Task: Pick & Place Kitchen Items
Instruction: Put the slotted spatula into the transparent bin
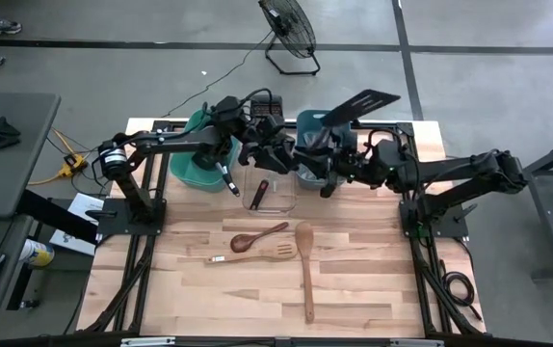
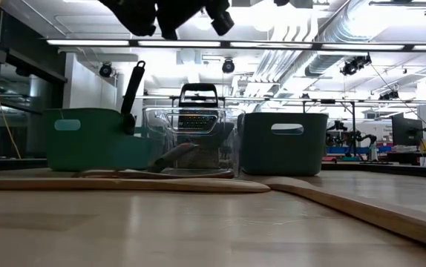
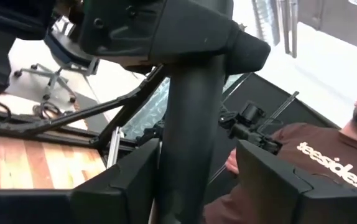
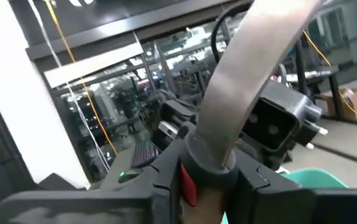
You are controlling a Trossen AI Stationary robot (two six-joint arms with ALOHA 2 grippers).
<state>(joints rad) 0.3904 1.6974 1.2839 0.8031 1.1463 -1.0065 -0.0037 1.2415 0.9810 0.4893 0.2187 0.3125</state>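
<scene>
Person (image 3: pixel 328 168) at lower right of left wrist view cut off by frame edge; both grippers' tips hidden among arms in high view.

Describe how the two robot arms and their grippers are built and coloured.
Both are dark, nearly black jointed arms. The left arm has a silver band near its base and black cabling along it; the right arm looks alike. The left gripper has broad, blocky black fingers.

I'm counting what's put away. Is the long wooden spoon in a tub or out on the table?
Out. The long wooden spoon lies flat on the table, apart from the clear tub, with nothing holding it.
</scene>
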